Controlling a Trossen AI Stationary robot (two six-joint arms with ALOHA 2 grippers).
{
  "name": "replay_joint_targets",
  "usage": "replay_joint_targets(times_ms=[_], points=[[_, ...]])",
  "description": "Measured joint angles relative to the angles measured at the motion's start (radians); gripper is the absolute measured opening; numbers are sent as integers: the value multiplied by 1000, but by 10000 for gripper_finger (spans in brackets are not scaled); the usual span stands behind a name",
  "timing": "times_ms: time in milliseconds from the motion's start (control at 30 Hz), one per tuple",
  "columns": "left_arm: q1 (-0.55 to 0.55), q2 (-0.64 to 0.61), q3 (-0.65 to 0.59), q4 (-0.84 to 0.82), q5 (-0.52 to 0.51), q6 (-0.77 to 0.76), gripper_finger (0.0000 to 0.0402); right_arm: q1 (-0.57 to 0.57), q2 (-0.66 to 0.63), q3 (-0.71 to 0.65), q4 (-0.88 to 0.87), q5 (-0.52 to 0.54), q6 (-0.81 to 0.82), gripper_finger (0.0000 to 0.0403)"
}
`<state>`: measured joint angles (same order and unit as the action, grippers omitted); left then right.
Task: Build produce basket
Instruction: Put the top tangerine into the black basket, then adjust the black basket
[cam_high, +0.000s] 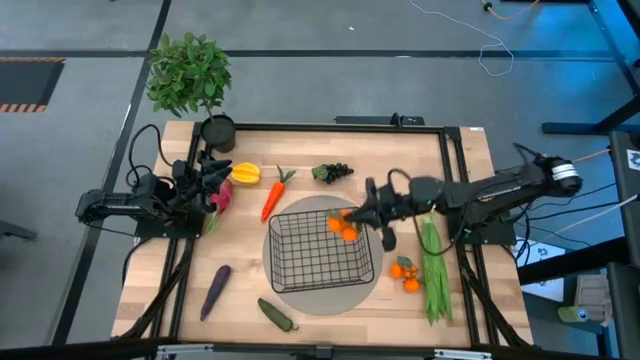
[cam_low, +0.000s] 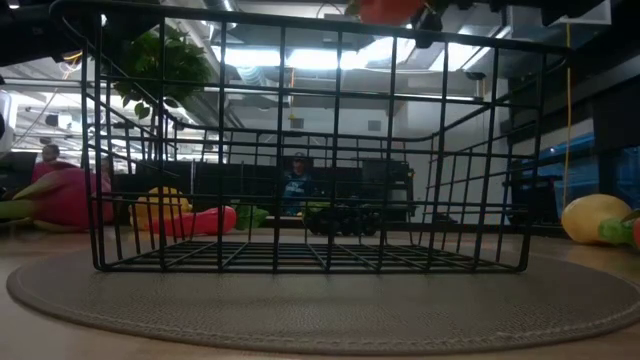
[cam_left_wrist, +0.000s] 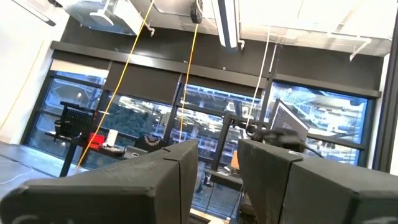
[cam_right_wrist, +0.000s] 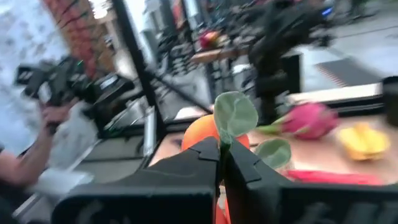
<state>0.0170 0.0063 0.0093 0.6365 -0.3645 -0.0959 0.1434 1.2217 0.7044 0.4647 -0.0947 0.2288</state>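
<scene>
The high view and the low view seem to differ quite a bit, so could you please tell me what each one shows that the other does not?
Only the high view shows the purple eggplant, the green beans, and the right gripper shut on an orange tangerine above the basket. The left gripper waits at the table's left edge.

Only the low view shows the room behind, with a seated person.

Both show the black wire-mesh basket on the round grey mat, empty inside.

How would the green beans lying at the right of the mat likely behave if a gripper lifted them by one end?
The green beans are long and thin, so they may well sag or swing when held by one end. They look like several strands side by side, which could shift or splay. Lying flat, they seem unlikely to roll.
</scene>
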Motion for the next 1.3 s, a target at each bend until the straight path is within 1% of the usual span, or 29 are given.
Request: replay_joint_targets(times_ms=[167,300,433,633,700,767,833,900,933,967,1067,1300], points=[[0,0,0,-1,0,0,105,51,98,0,46,58,-7,2],[0,0,-1,-16,0,-1,105,53,148,0,59,59,-1,18],[0,0,-1,-16,0,-2,105,53,166,0,74,59,-2,48],[0,0,-1,-16,0,-2,105,52,161,0,79,59,1,102],[0,0,-1,-16,0,-2,105,50,155,0,76,64,-2,115],[0,0,-1,-16,0,-2,105,42,146,0,71,132,-2,121],[0,0,-1,-16,0,-2,105,29,135,1,7,260,-19,123],[0,0,-1,-18,0,-3,105,11,129,1,-121,397,-23,123],[0,0,-1,-18,0,-4,105,1,128,1,-196,445,3,123],[0,0,-1,-18,0,-6,105,-11,128,0,-259,470,38,123],[0,0,-1,-18,0,-6,105,-48,128,0,-393,485,130,123],[0,0,-1,-18,0,-6,105,-89,124,0,-394,486,105,123]])
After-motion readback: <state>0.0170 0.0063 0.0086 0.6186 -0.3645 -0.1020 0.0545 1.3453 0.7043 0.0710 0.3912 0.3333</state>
